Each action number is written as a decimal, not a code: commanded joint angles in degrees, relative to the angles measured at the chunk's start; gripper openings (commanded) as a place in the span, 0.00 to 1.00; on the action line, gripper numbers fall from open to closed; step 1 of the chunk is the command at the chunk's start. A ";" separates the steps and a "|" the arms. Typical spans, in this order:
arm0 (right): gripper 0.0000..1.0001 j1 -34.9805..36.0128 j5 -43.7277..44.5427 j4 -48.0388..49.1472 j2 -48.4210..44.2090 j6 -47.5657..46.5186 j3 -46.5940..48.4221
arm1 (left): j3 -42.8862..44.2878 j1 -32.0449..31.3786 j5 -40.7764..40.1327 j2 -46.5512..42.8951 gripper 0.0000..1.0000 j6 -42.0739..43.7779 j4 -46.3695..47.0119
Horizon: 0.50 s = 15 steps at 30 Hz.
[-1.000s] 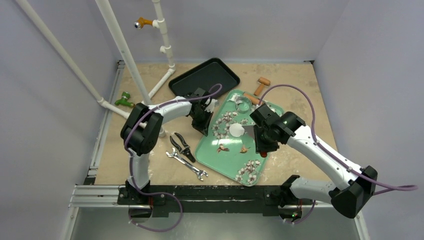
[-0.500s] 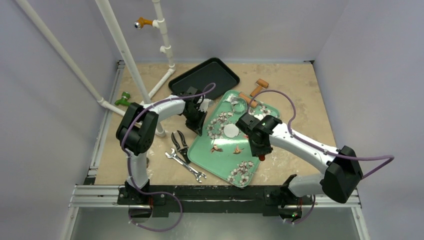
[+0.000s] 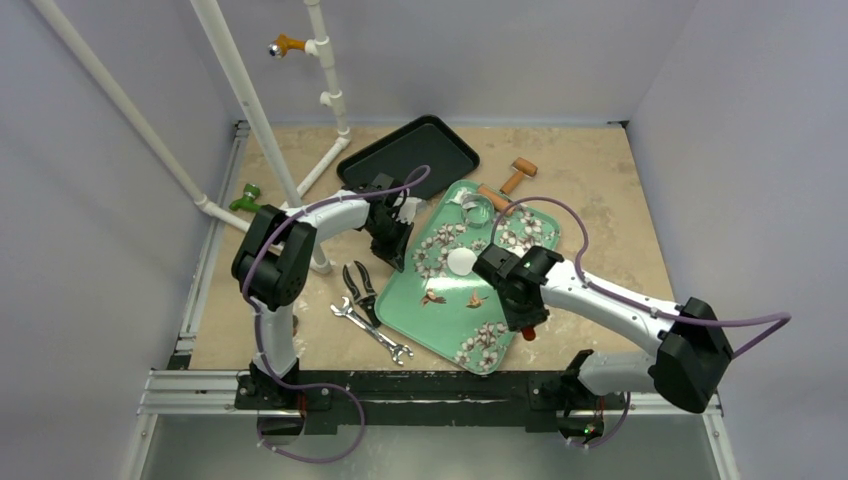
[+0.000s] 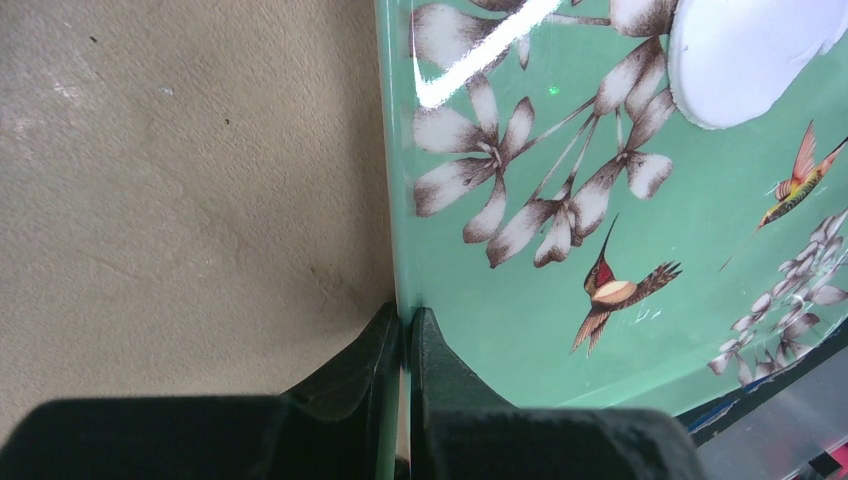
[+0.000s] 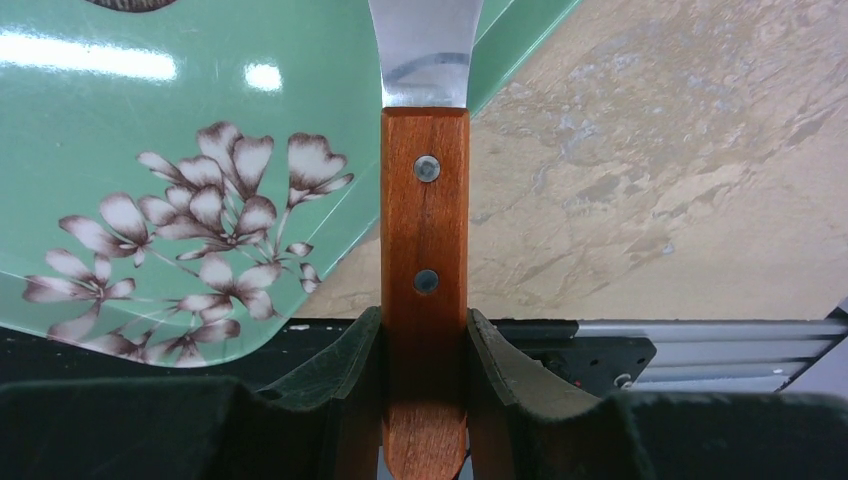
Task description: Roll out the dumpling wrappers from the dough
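A flat white dumpling wrapper (image 3: 461,261) (image 4: 750,60) lies on the green flowered tray (image 3: 452,316) (image 4: 520,330). My left gripper (image 3: 397,250) (image 4: 403,315) is shut on the tray's left rim, one finger on each side of the edge. My right gripper (image 3: 521,312) (image 5: 424,320) is shut on the wooden handle of a metal spatula (image 5: 424,230). The spatula's blade (image 5: 425,50) reaches over the tray's near right edge (image 5: 200,120). A shiny metal ring (image 3: 480,210) rests at the tray's far end.
A wooden rolling pin (image 3: 512,180) lies beyond the tray. A black tray (image 3: 408,152) sits at the back. Pliers (image 3: 362,290) and a wrench (image 3: 375,328) lie left of the green tray. White pipes (image 3: 250,110) stand at the far left.
The green tray has slid a little left with my left gripper on its rim. My right arm has moved down and nearer, carrying the spatula.
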 commanded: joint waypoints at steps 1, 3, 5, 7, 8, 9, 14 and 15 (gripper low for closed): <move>0.00 0.25 -1.93 0.55 -1.55 -1.67 -0.30 | -1.36 0.32 -0.61 -0.74 0.00 1.98 -2.42; 0.00 0.33 -2.32 1.79 -0.75 -2.30 -0.55 | -1.37 0.32 -0.54 -0.72 0.00 1.83 -2.36; 0.00 0.36 -2.19 2.62 -0.06 -2.46 -0.79 | -1.37 0.32 -0.56 -0.80 0.00 1.82 -2.44; 0.00 0.41 -2.68 3.80 0.03 -2.71 -0.86 | -1.39 0.32 -0.53 -0.80 0.00 1.94 -2.57; 0.00 0.42 -3.01 4.35 -0.07 -2.73 -0.92 | -1.44 0.32 -0.51 -0.83 0.00 1.95 -2.53; 0.00 0.42 -3.03 4.60 -0.14 -2.81 -0.86 | -1.44 0.32 -0.52 -0.78 0.00 1.95 -2.59; 0.00 0.45 -2.85 3.79 0.00 -2.86 -0.66 | -1.37 0.32 -0.43 -0.70 0.00 1.87 -2.66; 0.00 0.42 -2.83 3.62 -0.29 -2.90 -0.73 | -1.37 0.32 -0.43 -0.73 0.00 1.90 -2.64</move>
